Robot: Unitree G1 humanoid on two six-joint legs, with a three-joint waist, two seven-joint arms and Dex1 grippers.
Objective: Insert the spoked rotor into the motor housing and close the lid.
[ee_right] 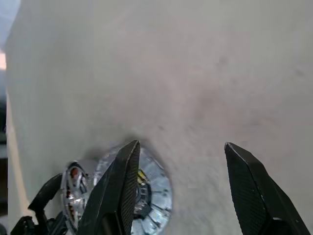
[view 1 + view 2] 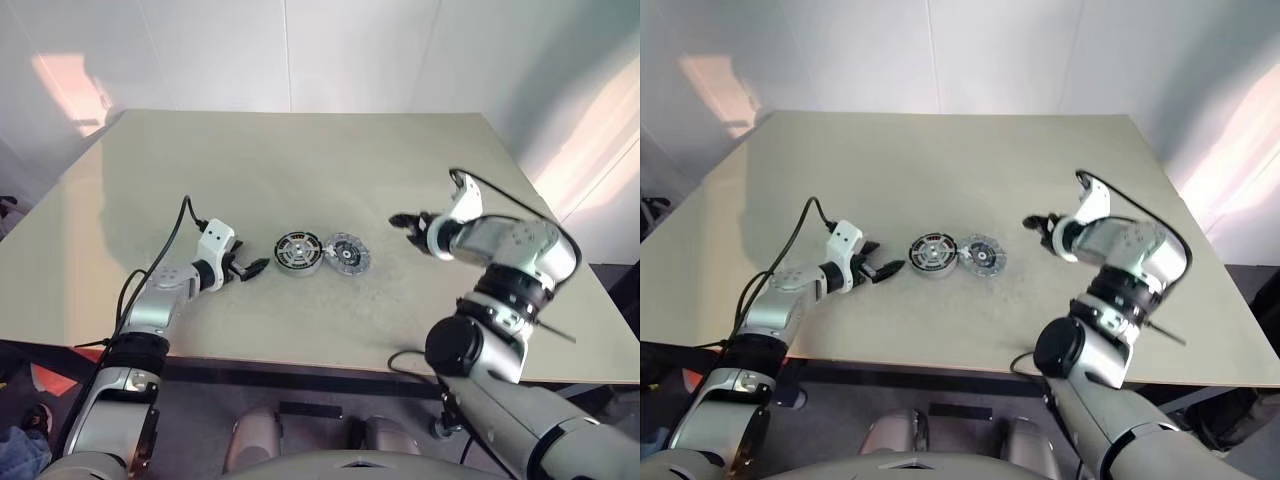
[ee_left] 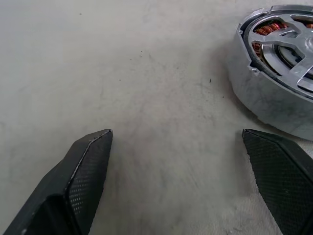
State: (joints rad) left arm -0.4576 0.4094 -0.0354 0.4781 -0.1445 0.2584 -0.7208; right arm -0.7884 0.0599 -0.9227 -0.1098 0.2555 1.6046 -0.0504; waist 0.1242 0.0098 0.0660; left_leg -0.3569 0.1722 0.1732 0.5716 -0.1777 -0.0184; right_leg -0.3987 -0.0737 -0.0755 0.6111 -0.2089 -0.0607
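Left pincer (image 2: 252, 268) wide, at 9 o'clock of motor housing (image 2: 298, 252) — may shove it. Right pincer (image 2: 404, 222) parted, empty; lid (image 2: 347, 252) leans, could slide.

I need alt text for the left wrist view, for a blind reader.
Two black claw fingers stand wide apart over a bare beige table. Past one finger sits a round silver metal motor housing, with copper windings visible under silver spokes.

Beige table (image 2: 300, 150); white walls (image 2: 350, 50), perhaps panelled
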